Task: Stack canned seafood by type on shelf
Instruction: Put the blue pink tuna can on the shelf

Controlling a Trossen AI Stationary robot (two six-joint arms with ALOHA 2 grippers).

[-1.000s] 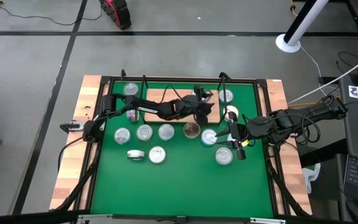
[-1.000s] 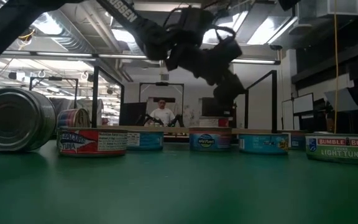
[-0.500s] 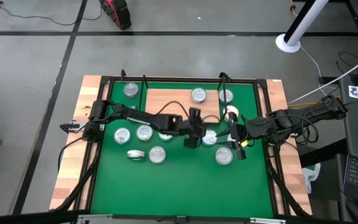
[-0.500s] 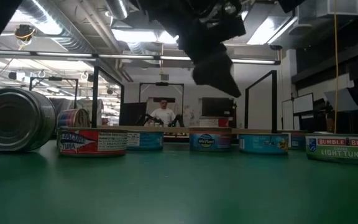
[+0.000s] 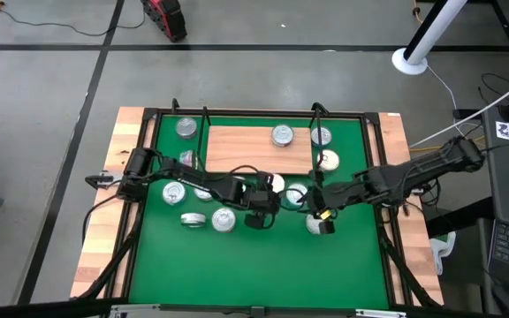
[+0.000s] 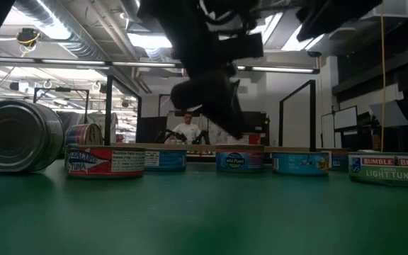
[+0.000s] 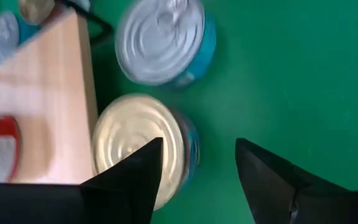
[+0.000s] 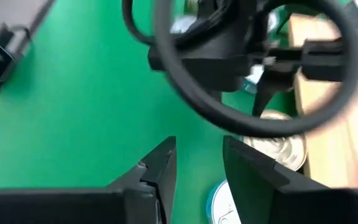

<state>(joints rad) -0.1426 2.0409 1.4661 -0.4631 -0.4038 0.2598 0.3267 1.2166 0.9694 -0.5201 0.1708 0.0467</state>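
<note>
The shelf (image 5: 250,146) is a light-brown board at the far side of the green mat, with one silver tin (image 5: 282,135) (image 5: 321,136) resting flat on it. More tins of canned seafood lie on the mat. My left gripper (image 5: 268,203) (image 7: 197,155) hovers open over bare mat, just near of a gold-lidded tin (image 7: 138,155) and short of a silver-lidded blue tin (image 7: 163,37). My right gripper (image 5: 321,216) (image 8: 197,155) hangs open above another tin (image 5: 316,226), with nothing between its fingers.
Several tins lie on the mat at the left (image 5: 175,192) (image 5: 203,187) (image 5: 193,219) (image 5: 224,220), and one lies on its side at the far left (image 6: 16,136). Another tin (image 5: 185,128) lies left of the shelf and one (image 5: 328,161) at its right end. Black wire posts (image 5: 315,110) stand at the shelf's sides. A person (image 6: 185,127) stands in the room behind.
My left gripper has drawn back from the shelf toward the table's near edge and tipped downward, leaving a silver tin on the board. My right gripper has sunk and moved a little toward the table's left.
</note>
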